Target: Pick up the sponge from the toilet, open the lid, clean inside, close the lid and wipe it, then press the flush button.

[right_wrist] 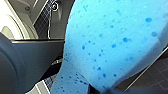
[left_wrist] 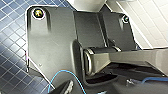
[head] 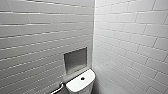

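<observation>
Room: white tiled walls (head: 125, 37) meet in a corner, the tiles laid like bricks; a square recessed niche (head: 75, 60) is set into the left-hand wall.
Toilet: the toilet (head: 80, 83) stands below the niche in the corner, and the head view shows its white tank top with rounded corners.
Flush button: the flush button (head: 82, 78), small, round and dark, sits in the middle of the tank top.
Wall fitting: a shiny metal fitting (head: 59, 87) sits just left of the tank, too blurred to identify.
Floor: the floor (left_wrist: 12, 37) is laid with small dark blue square tiles and shows beneath the left arm.
Cable: a thin blue cable (left_wrist: 65, 75) loops across the left wrist's dark plate.
Sponge: the sponge (right_wrist: 112, 42), bright blue with darker speckles, is held up off the floor, very close to the right wrist camera.
Right end effector: the right end effector (right_wrist: 100, 88) is closed on the sponge's narrow end.
Left end effector: the left end effector (left_wrist: 95, 88) is dim at the picture's edge; wide or narrow cannot be told.
</observation>
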Tool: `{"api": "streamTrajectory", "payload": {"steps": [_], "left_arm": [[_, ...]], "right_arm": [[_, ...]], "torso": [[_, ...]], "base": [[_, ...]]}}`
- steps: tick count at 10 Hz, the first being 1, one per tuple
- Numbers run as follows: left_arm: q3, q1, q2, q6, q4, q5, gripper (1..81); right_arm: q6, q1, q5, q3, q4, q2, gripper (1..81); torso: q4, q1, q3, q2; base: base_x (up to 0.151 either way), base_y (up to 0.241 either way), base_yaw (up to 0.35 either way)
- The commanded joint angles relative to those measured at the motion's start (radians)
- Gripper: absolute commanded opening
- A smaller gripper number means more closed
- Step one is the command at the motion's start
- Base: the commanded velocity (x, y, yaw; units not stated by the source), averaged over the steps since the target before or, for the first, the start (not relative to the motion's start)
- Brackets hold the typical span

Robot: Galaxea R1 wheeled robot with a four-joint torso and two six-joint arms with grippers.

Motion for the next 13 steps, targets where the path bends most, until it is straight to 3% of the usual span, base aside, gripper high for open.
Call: {"api": "streamTrajectory", "payload": {"steps": [1,4,9,11,13], "left_arm": [[0.016,-0.044,-0.006,-0.001,-0.005,0.049,81.1],[0.016,-0.046,-0.005,-0.001,-0.006,0.049,81.1],[0.016,-0.044,-0.009,-0.002,-0.008,0.049,81.1],[0.049,-0.044,-0.036,-0.002,-0.008,0.049,81.1],[0.177,-0.055,-0.128,-0.002,-0.008,0.047,81.1]], "right_arm": [[-0.004,0.034,-0.069,0.007,0.017,-0.01,1.0],[-0.004,0.034,-0.071,0.007,0.017,-0.009,1.0],[-0.004,0.036,-0.071,0.016,0.014,-0.012,1.0],[-0.004,0.036,-0.069,0.092,0.013,-0.05,1.0],[0.005,0.039,-0.044,0.2,0.022,-0.124,1.0]], "torso": [[0.0,0.0,0.0,0.0],[0.0,0.0,0.0,0.0],[0.0,0.001,0.0,0.0],[0.0,0.0,0.0,0.0],[0.0,0.0,0.0,0.0]], "base": [[0.087,0.0,0.0],[0.083,0.0,0.0],[0.0,0.0,0.0],[0.0,0.0,0.0],[0.0,0.0,0.0]]}}
